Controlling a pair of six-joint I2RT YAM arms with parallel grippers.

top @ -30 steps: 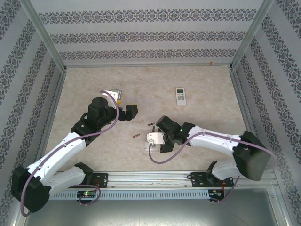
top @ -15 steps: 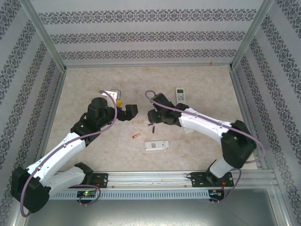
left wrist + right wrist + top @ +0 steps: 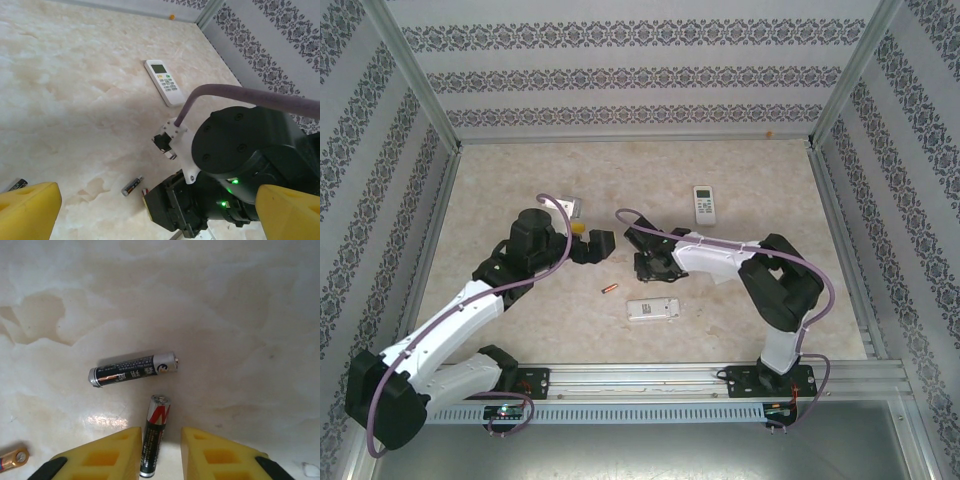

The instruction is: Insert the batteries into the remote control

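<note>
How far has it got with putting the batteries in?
Done: nothing visibly loaded. In hand: the right gripper straddles one dark battery, jaws not clamped. To do: a second dark battery, an orange battery and the white remote lie apart; left gripper open.

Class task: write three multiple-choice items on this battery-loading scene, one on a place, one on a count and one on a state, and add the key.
1. Right wrist view: the red-marked dark battery lies A) on the metal rail; B) between the right gripper's yellow fingers; C) against the wall.
2. White remotes on the table, top view: A) one; B) two; C) four.
3. The left gripper is A) open, holding nothing; B) shut on a battery; C) shut on a cable.
Key: B, a yellow finger stands on each side of it; B, one lies far, one near the arms' bases; A, its fingers stand wide apart, gripping nothing.
</note>
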